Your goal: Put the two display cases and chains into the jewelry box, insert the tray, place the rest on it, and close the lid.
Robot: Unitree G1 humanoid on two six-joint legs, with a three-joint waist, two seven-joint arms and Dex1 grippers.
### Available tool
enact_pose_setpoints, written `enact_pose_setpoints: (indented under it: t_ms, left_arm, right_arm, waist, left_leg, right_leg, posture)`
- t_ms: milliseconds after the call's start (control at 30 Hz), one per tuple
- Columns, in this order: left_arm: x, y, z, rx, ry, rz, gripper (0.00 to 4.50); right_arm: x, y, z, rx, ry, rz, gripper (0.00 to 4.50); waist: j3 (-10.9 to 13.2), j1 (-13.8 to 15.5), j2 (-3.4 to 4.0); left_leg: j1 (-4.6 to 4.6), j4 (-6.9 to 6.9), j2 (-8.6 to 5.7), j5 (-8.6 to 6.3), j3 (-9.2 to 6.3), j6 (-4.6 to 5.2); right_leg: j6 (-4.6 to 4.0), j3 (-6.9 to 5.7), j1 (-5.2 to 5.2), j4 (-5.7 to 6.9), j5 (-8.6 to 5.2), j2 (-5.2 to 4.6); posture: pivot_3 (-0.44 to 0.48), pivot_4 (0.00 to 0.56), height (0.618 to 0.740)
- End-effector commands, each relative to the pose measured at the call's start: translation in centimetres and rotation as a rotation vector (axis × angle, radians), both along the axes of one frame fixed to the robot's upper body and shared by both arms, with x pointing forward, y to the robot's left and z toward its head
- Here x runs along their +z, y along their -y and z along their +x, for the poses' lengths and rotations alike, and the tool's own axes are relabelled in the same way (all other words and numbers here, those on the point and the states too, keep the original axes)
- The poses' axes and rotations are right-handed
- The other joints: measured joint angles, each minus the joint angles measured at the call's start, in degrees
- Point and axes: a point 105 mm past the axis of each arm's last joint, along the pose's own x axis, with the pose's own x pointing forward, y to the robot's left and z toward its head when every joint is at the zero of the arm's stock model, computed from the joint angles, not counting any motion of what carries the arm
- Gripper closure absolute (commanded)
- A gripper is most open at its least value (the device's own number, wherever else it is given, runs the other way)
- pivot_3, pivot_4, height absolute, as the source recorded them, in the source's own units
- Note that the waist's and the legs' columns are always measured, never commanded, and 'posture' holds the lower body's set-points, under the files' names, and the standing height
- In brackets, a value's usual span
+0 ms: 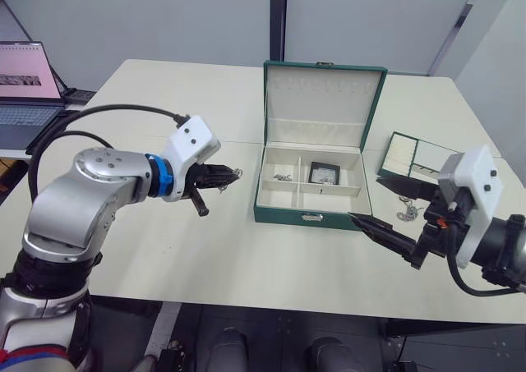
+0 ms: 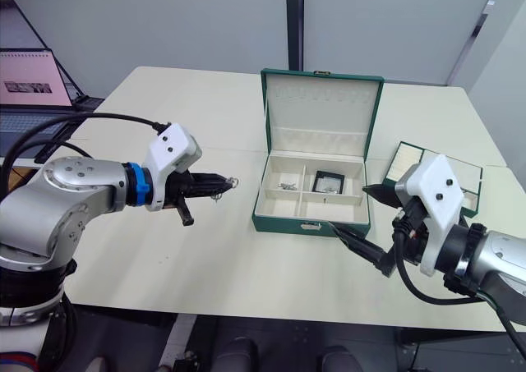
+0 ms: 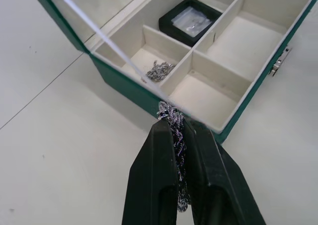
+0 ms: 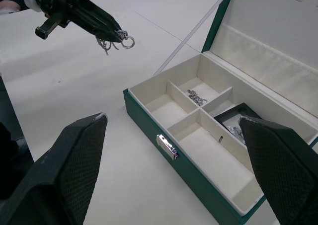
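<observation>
Beside the open dark green jewelry box (image 1: 312, 216), the left gripper (image 1: 232, 175) pinches 1 silver chain cluster (image 4: 115, 39); the right gripper (image 1: 374, 212) is spread

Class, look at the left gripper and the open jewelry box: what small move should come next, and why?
Probably carry the left gripper across over the jewelry box and let go there. It is shut on a chain, held above the table short of the box, whose lid stands open, with one chain and one display case inside.
</observation>
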Motion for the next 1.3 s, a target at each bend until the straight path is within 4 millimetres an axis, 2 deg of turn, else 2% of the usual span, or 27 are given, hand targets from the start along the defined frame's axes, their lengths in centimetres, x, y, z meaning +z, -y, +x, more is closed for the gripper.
enact_pose_setpoints:
  t_ms: [33, 267, 433, 500, 633, 967, 1300]
  left_arm:
    - [1.4, 1.2, -0.1, -0.034, 0.029, -0.006, 4.50]
    - [1.4, 3.2, 0.8, -0.057, 0.031, -0.024, 4.50]
    - [1.5, 5.2, 2.3, -0.038, 0.043, -0.046, 4.50]
    - [1.3, 5.8, 2.9, -0.029, 0.045, -0.053, 4.50]
    - [-0.7, 6.8, 3.7, -0.020, 0.033, -0.038, 4.50]
    - [-4.4, 6.9, 3.9, -0.012, 0.013, 0.057, 4.50]
    - [-5.3, 7.2, 3.6, -0.034, 0.008, 0.060, 4.50]
  right_arm:
    - [1.0, 0.0, -0.6, 0.015, 0.067, -0.005, 0.00]
    - [0.5, -0.4, -1.4, 0.055, 0.047, -0.021, 0.00]
    - [0.9, -1.0, -1.6, 0.084, 0.054, -0.017, 0.00]
    - [1.0, -1.1, -1.5, 0.088, 0.058, -0.015, 0.00]
    - [1.1, -1.2, -1.3, 0.087, 0.064, -0.014, 0.00]
    - [0.9, -1.4, -1.1, 0.080, 0.060, -0.015, 0.00]
    - [0.9, -1.4, -1.1, 0.075, 0.055, -0.019, 0.00]
  waist:
    - [0.00, 0.01, 0.00]
    - [0.01, 0.00, -0.02]
    - [0.03, 0.15, -0.06]
    - [0.03, 0.15, -0.06]
    - [0.03, 0.06, -0.06]
    - [0.03, 0.15, -0.06]
    - [0.03, 0.18, -0.06]
  left_leg:
    - [0.00, -0.01, 0.00, 0.00, 0.00, 0.00]
    - [0.00, 0.00, -0.02, 0.00, 0.00, 0.00]
    - [0.00, 0.03, -0.06, 0.00, -0.02, 0.00]
    - [0.00, 0.03, -0.06, 0.00, -0.04, 0.00]
    - [0.00, 0.02, -0.06, 0.01, -0.03, 0.00]
    - [0.00, 0.04, -0.06, 0.01, -0.03, -0.01]
    - [0.00, 0.04, -0.06, 0.01, -0.06, -0.01]
  right_leg:
    - [0.00, 0.00, 0.00, 0.00, 0.00, 0.00]
    - [0.00, 0.02, 0.02, 0.00, 0.00, 0.01]
    - [0.00, 0.01, 0.06, -0.01, 0.00, 0.00]
    - [0.00, 0.01, 0.08, -0.01, 0.00, 0.00]
    - [0.00, 0.03, 0.06, -0.01, 0.00, 0.00]
    - [0.00, 0.03, 0.09, -0.01, 0.00, -0.01]
    - [0.00, 0.00, 0.11, 0.00, 0.00, -0.01]
  posture:
    - [0.000, 0.150, 0.740]
    - [0.000, 0.150, 0.740]
    - [0.000, 0.150, 0.740]
    - [0.000, 0.150, 0.740]
    - [0.000, 0.150, 0.740]
    - [0.000, 0.150, 0.740]
    - [0.000, 0.150, 0.740]
